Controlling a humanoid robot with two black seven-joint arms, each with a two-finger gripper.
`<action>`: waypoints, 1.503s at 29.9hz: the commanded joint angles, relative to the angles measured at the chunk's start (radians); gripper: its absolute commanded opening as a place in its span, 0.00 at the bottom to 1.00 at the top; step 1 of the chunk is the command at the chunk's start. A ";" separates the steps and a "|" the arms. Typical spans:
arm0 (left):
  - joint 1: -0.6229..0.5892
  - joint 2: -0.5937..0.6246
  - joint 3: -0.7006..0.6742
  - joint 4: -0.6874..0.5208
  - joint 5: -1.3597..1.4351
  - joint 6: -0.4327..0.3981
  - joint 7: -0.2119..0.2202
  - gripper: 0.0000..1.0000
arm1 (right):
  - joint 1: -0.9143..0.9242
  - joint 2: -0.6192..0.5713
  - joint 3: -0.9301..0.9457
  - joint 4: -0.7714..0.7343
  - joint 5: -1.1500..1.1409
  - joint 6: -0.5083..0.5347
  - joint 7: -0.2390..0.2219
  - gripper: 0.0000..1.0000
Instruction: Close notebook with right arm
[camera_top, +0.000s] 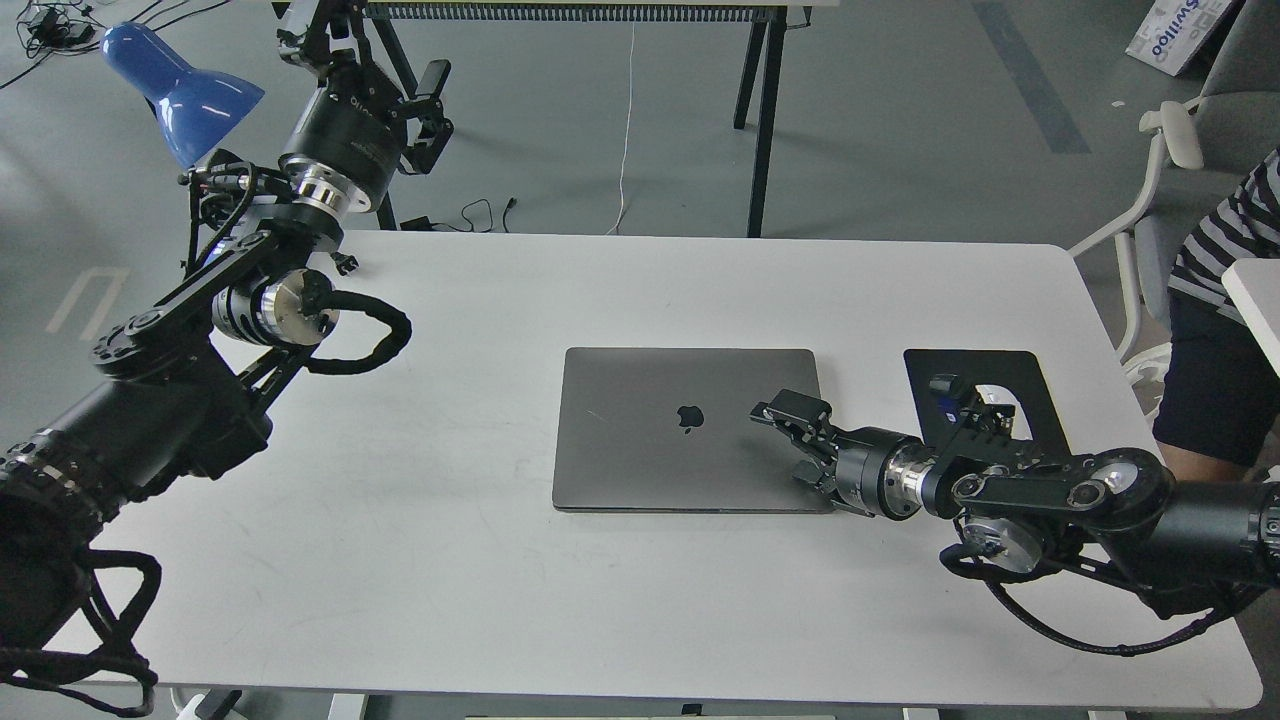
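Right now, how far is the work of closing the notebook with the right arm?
It looks done: the notebook lies flat on the white table, lid down, apple logo facing up. In hand: the right gripper is over the lid's right edge; contact cannot be told, but its fingers are open. Left, probably: only drawing that arm away. The left gripper is raised beyond the table's far left corner, apart from the work.

one notebook (660, 430), lid shut flat, lies on one white table (450, 560). one black mouse pad (975, 385) sits beside it. two black robot arms reach in: the left arm (200, 340) and the right arm (1040, 495). one blue desk lamp (180, 90) stands at the far left. one white chair (1150, 200) and one seated person in a striped shirt (1230, 300) are at the right.
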 joint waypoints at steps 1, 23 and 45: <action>0.000 0.001 0.000 0.000 0.000 0.000 0.000 1.00 | 0.025 -0.007 0.010 0.016 0.000 0.000 0.000 1.00; 0.000 0.000 0.000 0.000 0.000 0.000 0.000 1.00 | 0.155 -0.199 0.355 0.191 0.012 0.006 0.002 1.00; 0.000 0.000 0.000 -0.001 0.000 0.000 0.000 1.00 | -0.012 -0.231 0.864 0.099 0.083 0.012 0.003 1.00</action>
